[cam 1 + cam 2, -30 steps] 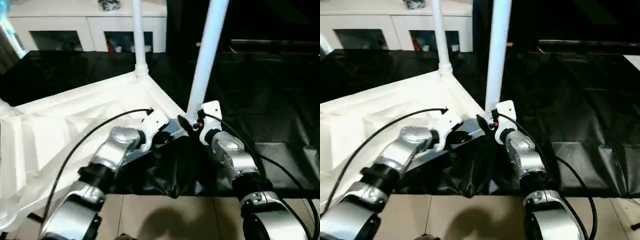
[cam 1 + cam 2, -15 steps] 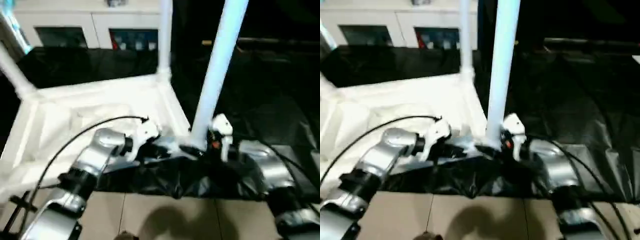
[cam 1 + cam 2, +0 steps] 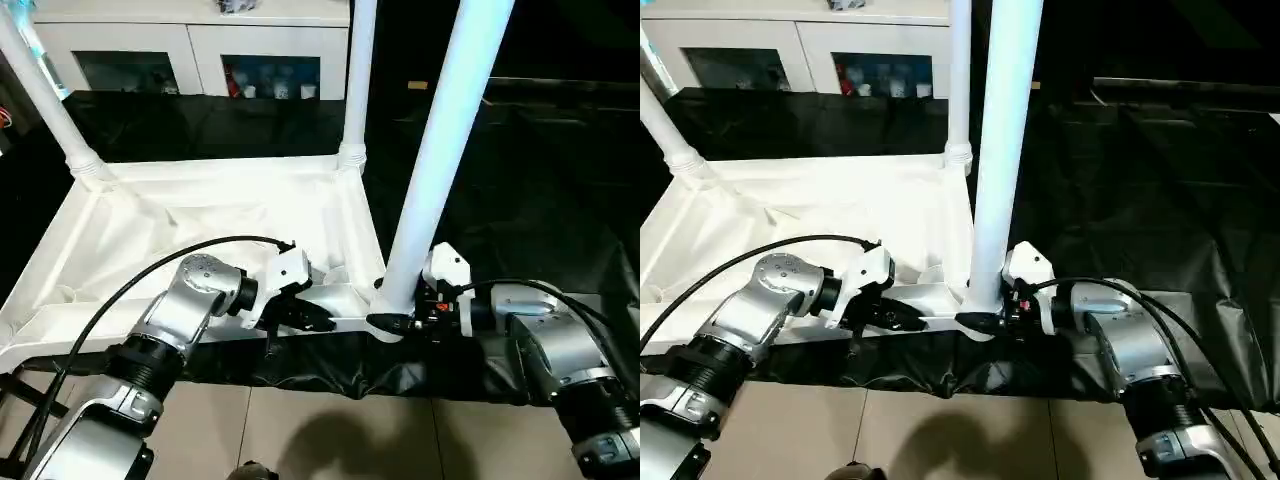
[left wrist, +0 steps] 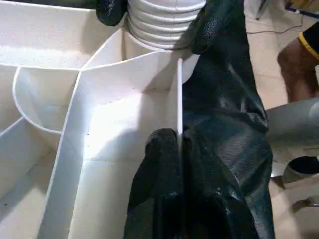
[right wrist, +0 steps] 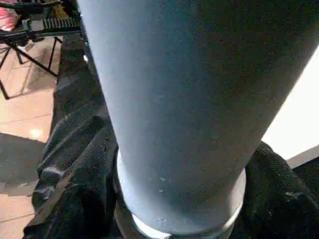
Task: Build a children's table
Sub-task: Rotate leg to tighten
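Note:
The white table top lies upside down on black cloth, ribbed underside up. White legs stand in its far left corner and far right corner. A third, thicker-looking leg rises from the near right corner. My right gripper is shut on that leg's ribbed base, and its black fingers flank the leg. My left gripper is shut on the top's thin near rim wall, just left of that corner, with its fingertips pinching the wall.
A white cabinet with glass doors stands behind the work. Black cloth stretches to the right and hangs over the near edge onto tan floor tiles. A person's leg is close by, and a black stand is on the floor.
The table top has turned from a diagonal lie to square with the cabinet, both grippers keeping their hold. The far left leg has come into view. The camera also shifted.

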Robot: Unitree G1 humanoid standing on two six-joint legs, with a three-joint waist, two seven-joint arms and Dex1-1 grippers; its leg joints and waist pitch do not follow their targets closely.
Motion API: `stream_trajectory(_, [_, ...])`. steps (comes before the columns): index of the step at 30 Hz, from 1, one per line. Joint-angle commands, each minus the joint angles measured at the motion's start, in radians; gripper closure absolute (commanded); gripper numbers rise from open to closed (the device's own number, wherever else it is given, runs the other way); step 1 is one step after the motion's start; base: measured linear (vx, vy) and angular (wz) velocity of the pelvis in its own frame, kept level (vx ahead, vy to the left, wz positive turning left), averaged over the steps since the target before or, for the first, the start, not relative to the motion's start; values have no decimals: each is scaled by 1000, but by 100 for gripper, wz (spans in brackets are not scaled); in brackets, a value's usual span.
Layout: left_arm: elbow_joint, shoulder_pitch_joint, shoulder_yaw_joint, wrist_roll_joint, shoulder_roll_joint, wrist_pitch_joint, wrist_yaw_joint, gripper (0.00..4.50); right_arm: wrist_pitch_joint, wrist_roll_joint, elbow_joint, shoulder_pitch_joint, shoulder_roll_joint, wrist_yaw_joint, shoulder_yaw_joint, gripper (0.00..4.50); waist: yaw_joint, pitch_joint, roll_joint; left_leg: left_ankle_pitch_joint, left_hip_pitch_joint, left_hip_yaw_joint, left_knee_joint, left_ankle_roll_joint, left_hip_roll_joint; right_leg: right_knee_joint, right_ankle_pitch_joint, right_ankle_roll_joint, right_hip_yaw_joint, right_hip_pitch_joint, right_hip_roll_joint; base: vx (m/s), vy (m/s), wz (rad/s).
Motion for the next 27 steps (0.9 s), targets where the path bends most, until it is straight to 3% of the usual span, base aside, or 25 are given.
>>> stream_trajectory(1, [-22,-29,-9,-31,-36,-14,0,450,12,7,-16,15,32,6,40,176,-3,-70,-10,-120,17,-5,-61,95,28,-69,27,-268,44,45,-65,0,0,0])
stream_trajectory(4, [12,-45,18,-17,-78,-3,103,450,15,-11,43,-1,92,-121,10,176,-7,-67,-11,-132,18,-5,-64,81,28,-73,-5,-265,44,43,-66,0,0,0])
stream_trajectory(6, [59,-77,54,-1,-132,18,243,450,15,-59,150,-44,165,-320,-23,177,-17,-63,-11,-182,23,-6,-70,33,24,-84,-121,-250,45,41,-69,0,0,0])
stream_trajectory(7, [63,-80,56,1,-137,19,254,450,14,-63,162,-49,173,-339,-26,177,-19,-63,-12,-188,24,-6,-71,25,24,-86,-139,-246,46,41,-68,0,0,0])
stream_trajectory(10, [97,-115,82,25,-209,43,419,450,14,-74,294,-110,286,-578,-79,177,-33,-67,-10,-176,21,-7,-71,9,22,-84,-124,-240,48,43,-69,0,0,0])
stream_trajectory(14, [108,-133,99,32,-262,67,519,450,3,-83,377,-169,362,-729,-101,178,-35,-73,-7,-116,19,-6,-65,31,21,-75,-13,-247,47,46,-65,0,0,0])
stream_trajectory(18, [114,-134,87,46,-281,54,532,450,-33,-80,435,-224,409,-773,-126,178,-31,-81,-5,-53,16,-5,-58,82,18,-63,134,-267,44,52,-64,0,0,0])
stream_trajectory(21, [115,-131,81,45,-283,36,512,450,-64,-77,460,-242,422,-750,-147,108,-32,-78,-5,-79,16,-4,-60,85,19,-67,110,-269,44,52,-65,0,0,0])
stream_trajectory(24, [96,-118,69,42,-271,27,475,450,-70,-60,455,-242,414,-707,-148,88,-32,-77,-3,-99,18,-5,-62,81,21,-69,71,-265,44,53,-65,0,0,0])
stream_trajectory(27, [66,-97,52,22,-245,17,400,450,-50,-52,428,-231,386,-652,-131,63,-33,-79,-4,-85,17,-5,-61,86,21,-66,100,-270,44,54,-64,0,0,0])
